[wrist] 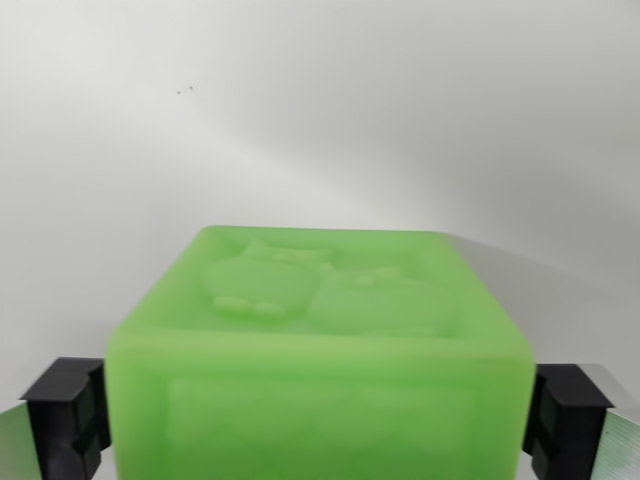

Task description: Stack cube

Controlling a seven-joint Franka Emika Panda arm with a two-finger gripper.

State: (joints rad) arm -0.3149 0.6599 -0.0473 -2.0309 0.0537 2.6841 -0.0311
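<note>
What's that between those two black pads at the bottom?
A green cube fills the whole stretch between the gripper fingers, as the wrist view shows.

the bottom edge is cutting off my translucent green embossed plastic cube, which is blurring up close and sitting between my black fingertips.

The place looked like a lab or test bench, though little showed it. A bare, evenly lit white surface filled the whole background, with no furniture or clutter. Whether that surface was a desk or a backdrop could not be told.
</note>
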